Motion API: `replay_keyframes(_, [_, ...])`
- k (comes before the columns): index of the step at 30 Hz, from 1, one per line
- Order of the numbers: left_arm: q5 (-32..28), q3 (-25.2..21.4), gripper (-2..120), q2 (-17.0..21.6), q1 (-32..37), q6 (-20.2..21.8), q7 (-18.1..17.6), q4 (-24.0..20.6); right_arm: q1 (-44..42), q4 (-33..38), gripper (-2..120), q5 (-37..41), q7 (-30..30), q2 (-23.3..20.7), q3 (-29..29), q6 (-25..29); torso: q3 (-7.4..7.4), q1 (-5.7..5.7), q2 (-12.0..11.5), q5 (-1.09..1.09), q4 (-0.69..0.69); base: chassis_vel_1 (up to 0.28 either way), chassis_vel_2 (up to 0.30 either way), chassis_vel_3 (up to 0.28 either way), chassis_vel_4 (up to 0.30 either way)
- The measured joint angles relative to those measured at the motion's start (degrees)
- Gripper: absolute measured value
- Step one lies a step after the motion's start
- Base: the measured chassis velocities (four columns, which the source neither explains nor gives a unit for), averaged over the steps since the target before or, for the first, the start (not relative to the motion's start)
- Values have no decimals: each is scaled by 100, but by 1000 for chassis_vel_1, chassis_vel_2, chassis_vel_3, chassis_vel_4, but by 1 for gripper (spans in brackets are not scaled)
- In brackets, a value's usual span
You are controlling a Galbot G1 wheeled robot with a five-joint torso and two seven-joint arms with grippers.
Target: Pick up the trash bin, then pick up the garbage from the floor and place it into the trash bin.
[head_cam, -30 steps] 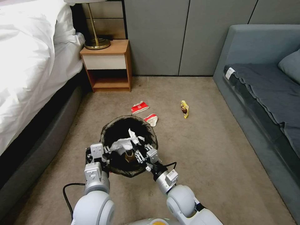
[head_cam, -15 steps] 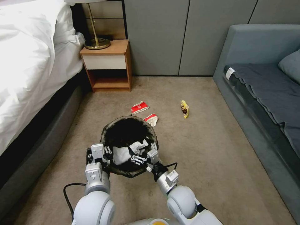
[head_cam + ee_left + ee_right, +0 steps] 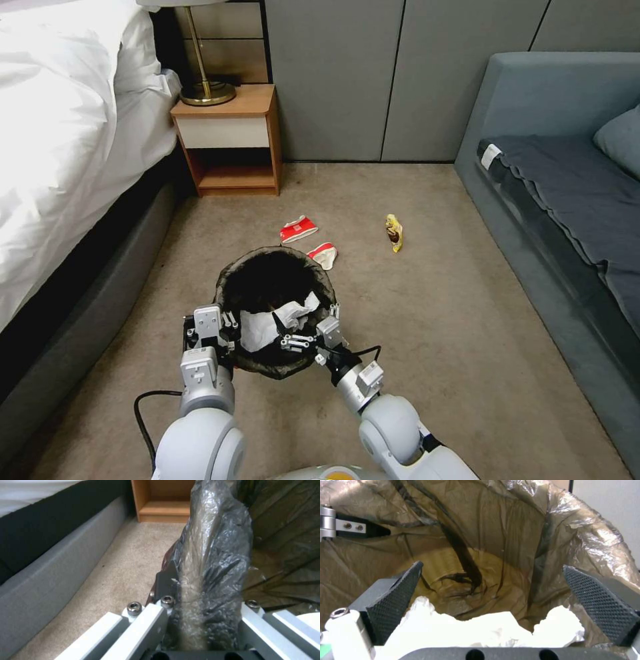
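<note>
Left gripper [image 3: 200, 620] clamped on trash bin [image 3: 230, 283] rim; right gripper [image 3: 500, 605] spread wide over crumpled tissue [image 3: 486, 630]. Probably light, soft, crushable; best pinched mid-bunch.

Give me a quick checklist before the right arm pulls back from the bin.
1. Left hand clamped on the trash bin rim: ok.
2. Right hand open over the bin mouth: ok.
3. White tissue free of the right fingers: ok; it lies between them, untouched by the pads.
4. Tissue fully down in the bin: ok; it sits below the rim.
5. Floor cleared: not ok; two red-and-white wrappers and a yellow wrapper are on the carpet.
</note>
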Motion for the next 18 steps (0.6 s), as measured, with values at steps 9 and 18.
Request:
replay_keyframes(9, [-11,-32,0,5,-37,0,3,77,-95,392,100,-144,61,19,178,58,0,0,0,0,0,0,0,0,0])
replay_keyframes(18, [-47,-106,0,5,-101,0,3,195,-710,1740,100,-650,324,195,1049,209,0,0,0,0,0,0,0,0,0])
